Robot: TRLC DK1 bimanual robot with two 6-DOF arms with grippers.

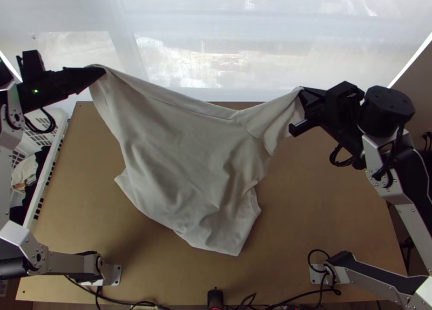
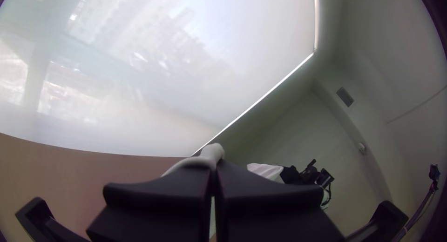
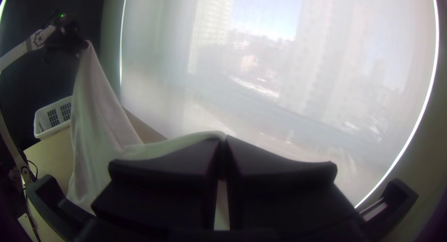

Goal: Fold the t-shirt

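Pale grey t-shirt, stretched loosely above the wooden worktop in the top view; the left gripper, at ten o'clock, and right gripper, at two, each have jaws clamped on its fabric.

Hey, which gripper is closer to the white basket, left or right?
Left. The left gripper holds the shirt up near the far end of the basket; the right gripper grips it over on the table's opposite side.

White blind (daylight glowing through), pale wall, wooden table
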